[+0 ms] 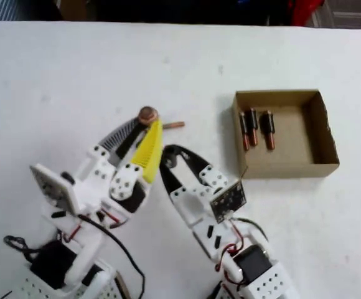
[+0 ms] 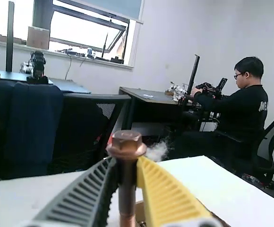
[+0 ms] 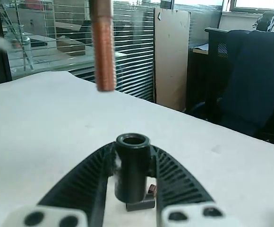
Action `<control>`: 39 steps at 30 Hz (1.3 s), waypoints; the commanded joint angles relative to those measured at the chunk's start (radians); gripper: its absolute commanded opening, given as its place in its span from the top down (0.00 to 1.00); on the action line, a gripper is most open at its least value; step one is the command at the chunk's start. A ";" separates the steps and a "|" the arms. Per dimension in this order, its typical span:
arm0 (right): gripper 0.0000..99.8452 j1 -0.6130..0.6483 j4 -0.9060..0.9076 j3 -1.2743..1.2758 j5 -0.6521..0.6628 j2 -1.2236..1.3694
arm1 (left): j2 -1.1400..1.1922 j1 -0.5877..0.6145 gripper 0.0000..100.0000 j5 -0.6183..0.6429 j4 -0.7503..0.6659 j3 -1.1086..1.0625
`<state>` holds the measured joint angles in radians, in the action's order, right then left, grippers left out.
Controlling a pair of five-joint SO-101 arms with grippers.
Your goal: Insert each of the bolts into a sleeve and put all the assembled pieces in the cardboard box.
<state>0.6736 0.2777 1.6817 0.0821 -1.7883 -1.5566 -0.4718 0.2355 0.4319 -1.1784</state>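
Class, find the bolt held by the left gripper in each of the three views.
High view: bolt head at the tip of the left gripper.
Left wrist view: bolt upright between grey and yellow fingers.
Right wrist view: bolt shank hanging above the sleeve.
Shared landmark: white table.

At mid-frame in the foreground the left gripper [image 2: 126, 165] clamped a copper bolt [image 2: 126, 144] upright between its grey finger [image 2: 87, 189] and yellow finger [image 2: 163, 194] — the hex head stood clear above both tips. The white table [image 2: 231, 184] lay beneath; dark chairs [image 2: 28, 127] and a window [image 2: 89, 28] stood behind.
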 commanded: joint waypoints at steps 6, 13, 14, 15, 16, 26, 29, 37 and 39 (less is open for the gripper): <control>0.98 0.008 0.013 0.009 0.003 -0.008 | -0.015 -0.005 0.98 0.032 -0.038 -0.048; 0.98 0.010 0.005 0.009 0.003 -0.008 | -0.015 -0.005 0.98 0.032 -0.155 -0.097; 0.98 0.010 0.005 0.009 0.003 -0.008 | -0.015 -0.005 0.98 0.032 -0.180 -0.117; 0.98 0.010 0.005 0.009 0.003 -0.008 | -0.015 -0.005 0.98 0.032 -0.199 -0.135; 0.98 0.010 0.005 0.009 0.003 -0.008 | -0.015 -0.005 0.98 0.032 -0.213 -0.147; 0.98 0.008 0.005 0.009 0.003 -0.008 | -0.015 -0.008 0.98 0.032 -0.215 -0.164; 0.98 0.008 0.005 0.009 0.003 -0.008 | -0.015 -0.008 0.98 0.032 -0.215 -0.164; 0.98 0.008 0.005 0.009 0.003 -0.008 | -0.015 -0.005 0.98 0.032 -0.199 -0.203; 0.98 0.008 0.005 0.009 0.003 -0.008 | -0.015 -0.007 0.98 0.032 -0.199 -0.222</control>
<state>0.6767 0.2900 1.6817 0.0821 -1.7883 -1.5581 -0.4749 0.2585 0.2524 -1.4009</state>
